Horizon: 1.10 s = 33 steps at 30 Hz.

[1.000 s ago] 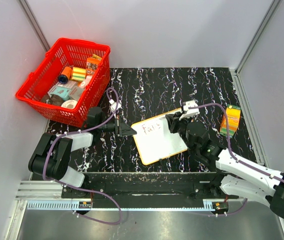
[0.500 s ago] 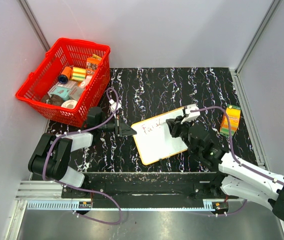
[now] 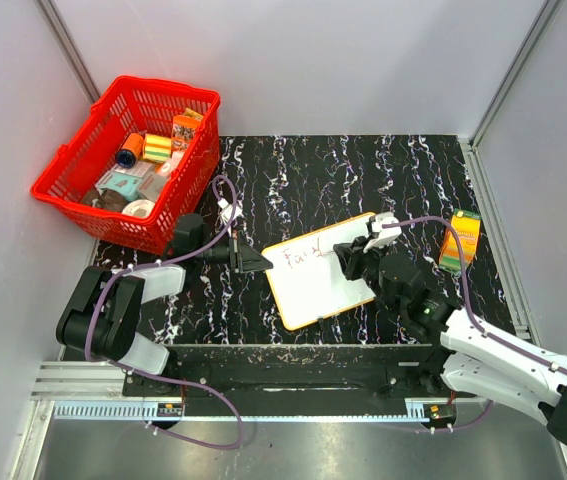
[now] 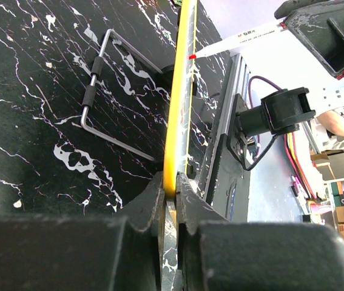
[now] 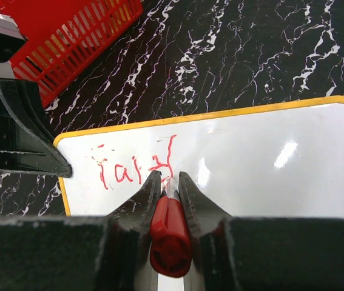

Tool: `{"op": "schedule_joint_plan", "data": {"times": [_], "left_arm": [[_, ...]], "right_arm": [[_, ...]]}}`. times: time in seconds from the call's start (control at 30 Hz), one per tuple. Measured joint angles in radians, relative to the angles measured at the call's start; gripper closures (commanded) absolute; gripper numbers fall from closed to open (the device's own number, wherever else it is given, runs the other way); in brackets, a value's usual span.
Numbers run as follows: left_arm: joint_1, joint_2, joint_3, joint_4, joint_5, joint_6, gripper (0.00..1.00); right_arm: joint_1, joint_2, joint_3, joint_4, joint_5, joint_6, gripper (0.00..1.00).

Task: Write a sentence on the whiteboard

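The whiteboard [image 3: 313, 283] is held up at a tilt above mid-table, white with an orange-yellow rim [image 4: 178, 115]. Red lettering, the start of the sentence [image 5: 132, 167], runs along the board's top left [image 3: 305, 255]. My left gripper [image 3: 260, 263] is shut on the board's left edge, its jaws pinching the rim [image 4: 171, 189]. My right gripper [image 5: 165, 177] is shut on a red marker [image 5: 170, 233], whose tip rests on the board just right of the last stroke. From above, the right gripper [image 3: 348, 257] hovers over the board's upper right part.
A red basket [image 3: 131, 160] with several small items stands at the back left. An orange-green box [image 3: 460, 240] lies at the right of the table. A metal wire stand [image 4: 102, 91] lies beside the board in the left wrist view.
The right gripper has shifted slightly toward the near edge along the board, and another red stroke has been added after the first letters. The left arm has not moved.
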Motion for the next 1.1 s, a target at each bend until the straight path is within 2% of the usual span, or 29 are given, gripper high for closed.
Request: {"op": "schedule_joint_plan", "data": {"times": [1.1], "left_arm": [[-0.005,-0.001,0.010,-0.019,-0.004,0.007,1.00]], "right_arm": [[-0.001,0.059,0.046,0.037,0.064,-0.039,1.00]]}}
